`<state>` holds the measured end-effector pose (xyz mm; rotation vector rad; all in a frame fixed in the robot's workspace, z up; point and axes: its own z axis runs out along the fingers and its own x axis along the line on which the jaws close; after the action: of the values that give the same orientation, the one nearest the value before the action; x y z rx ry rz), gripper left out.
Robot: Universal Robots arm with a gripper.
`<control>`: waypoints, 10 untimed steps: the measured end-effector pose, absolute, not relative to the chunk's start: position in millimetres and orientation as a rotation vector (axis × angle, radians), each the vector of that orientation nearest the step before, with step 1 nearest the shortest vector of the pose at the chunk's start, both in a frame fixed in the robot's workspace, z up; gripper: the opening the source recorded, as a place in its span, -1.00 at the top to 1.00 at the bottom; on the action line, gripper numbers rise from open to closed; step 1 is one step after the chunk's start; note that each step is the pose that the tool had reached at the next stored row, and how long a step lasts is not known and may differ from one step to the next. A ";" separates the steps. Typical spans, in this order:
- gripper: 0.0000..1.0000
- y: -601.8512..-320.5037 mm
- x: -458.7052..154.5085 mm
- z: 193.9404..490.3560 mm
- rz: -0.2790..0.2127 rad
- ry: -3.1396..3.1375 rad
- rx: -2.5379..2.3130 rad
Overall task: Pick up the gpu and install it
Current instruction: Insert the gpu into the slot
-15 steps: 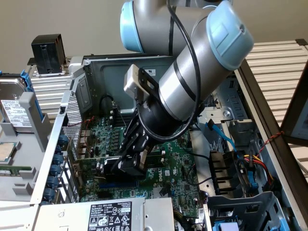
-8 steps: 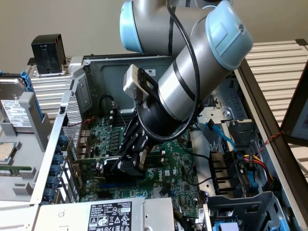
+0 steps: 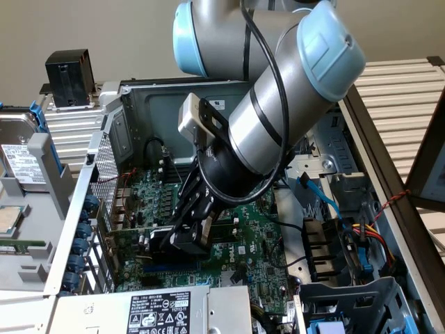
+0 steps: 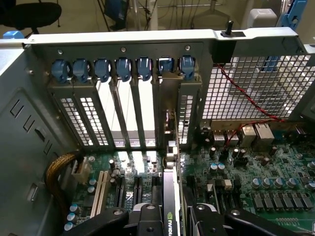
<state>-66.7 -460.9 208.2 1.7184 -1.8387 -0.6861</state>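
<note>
In the exterior view my gripper (image 3: 182, 240) reaches down into an open computer case and is shut on the gpu (image 3: 158, 241), a small black-shrouded card standing on edge over the large green motherboard (image 3: 254, 229). In the wrist view the gpu (image 4: 170, 187) runs straight ahead between my gripper's (image 4: 170, 219) two black fingers (image 4: 142, 216). Its metal bracket end (image 4: 168, 105) meets the case's rear slot panel, beside several open slot gaps. The card's lower edge sits low against the motherboard (image 4: 256, 187); I cannot tell whether it is seated in the slot.
A row of blue slot clips (image 4: 123, 69) tops the rear panel. The power supply (image 3: 174, 309) lies at the near edge. Coloured cables (image 3: 361, 233) and a drive cage crowd the exterior view's right. A hard drive (image 3: 21, 163) rests outside on the left.
</note>
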 end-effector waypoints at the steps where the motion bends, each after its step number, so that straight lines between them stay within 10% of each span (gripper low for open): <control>1: 0.47 -461.0 -66.7 208.2 -0.686 -1.838 1.719; 10: 0.47 -461.0 -66.7 208.0 -0.684 -1.834 1.722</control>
<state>-66.7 -461.0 208.0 1.7219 -1.8344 -0.6844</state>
